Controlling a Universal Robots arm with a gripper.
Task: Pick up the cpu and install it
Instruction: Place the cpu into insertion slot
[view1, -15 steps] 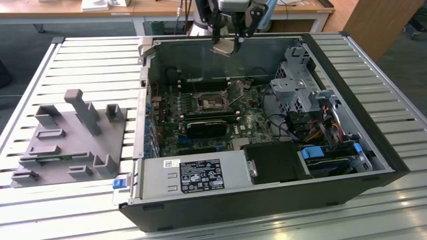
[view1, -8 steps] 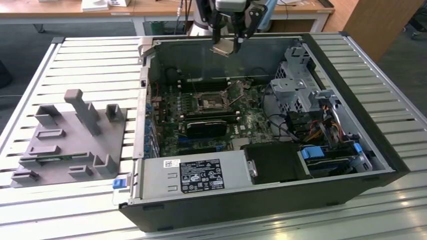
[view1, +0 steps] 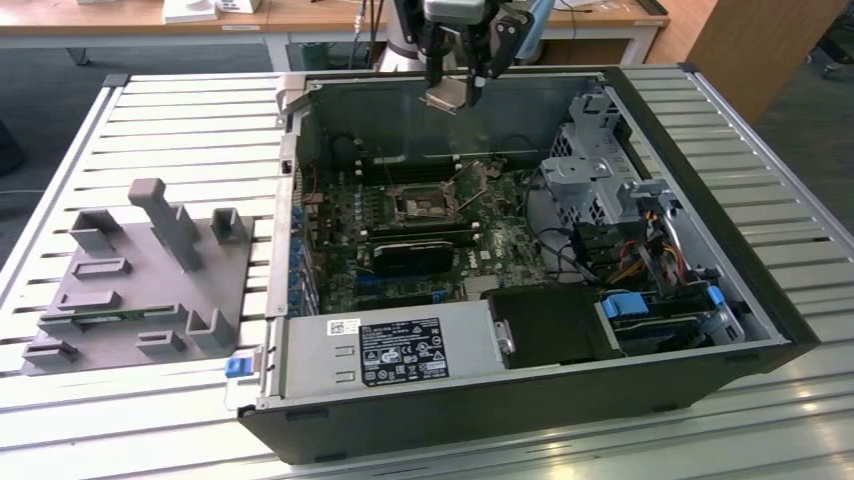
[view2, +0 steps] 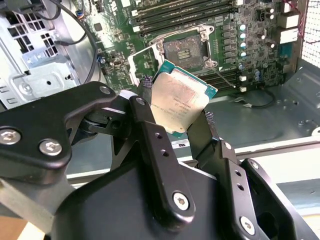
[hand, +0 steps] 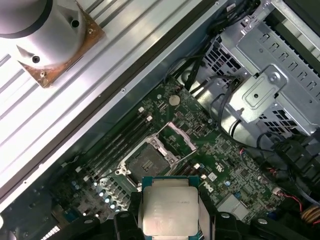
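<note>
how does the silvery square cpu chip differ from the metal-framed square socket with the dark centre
The silvery square cpu chip is held in the air, tilted, clamped in the gripper; the metal-framed socket lies flat on the green motherboard. The cpu's top is a pale metal plate; the socket's centre is dark and uncovered. Both are square.

cpu (view2: 180, 100): satin silvery metal top plate, green board rim.
gripper (view2: 175, 111): matt black fingers (view2: 156, 145), bright metal screws.
computer case (view1: 441, 115): dull grey sheet metal.
Inside the case, motherboard (hand: 235, 167): dark green, semi-gloss.
Beside the case, tray (view1: 134, 290): matt grey plastic.
Beneath the case, table (view1: 187, 130): ribbed pale metal, soft sheen.
</note>
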